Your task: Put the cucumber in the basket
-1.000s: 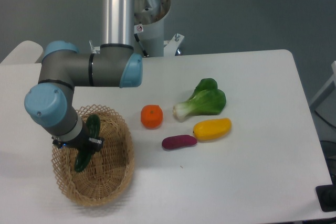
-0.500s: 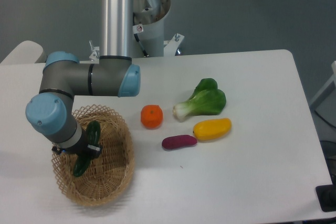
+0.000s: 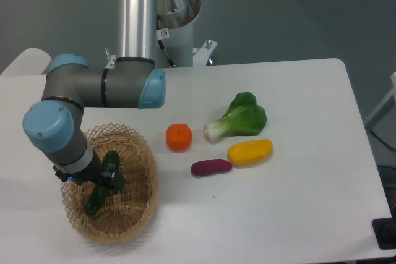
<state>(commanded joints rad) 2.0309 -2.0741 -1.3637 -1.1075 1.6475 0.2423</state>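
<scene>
One glossy dark-green cucumber (image 3: 102, 183) slants inside the basket (image 3: 139, 205), long axis running from upper right down to lower left, the gripper (image 3: 99, 179) open above it.

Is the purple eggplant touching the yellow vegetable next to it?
Cannot tell. In the camera view the eggplant's right tip meets the yellow vegetable's lower left end, with no gap visible, but one view cannot separate contact from overlap.
</scene>
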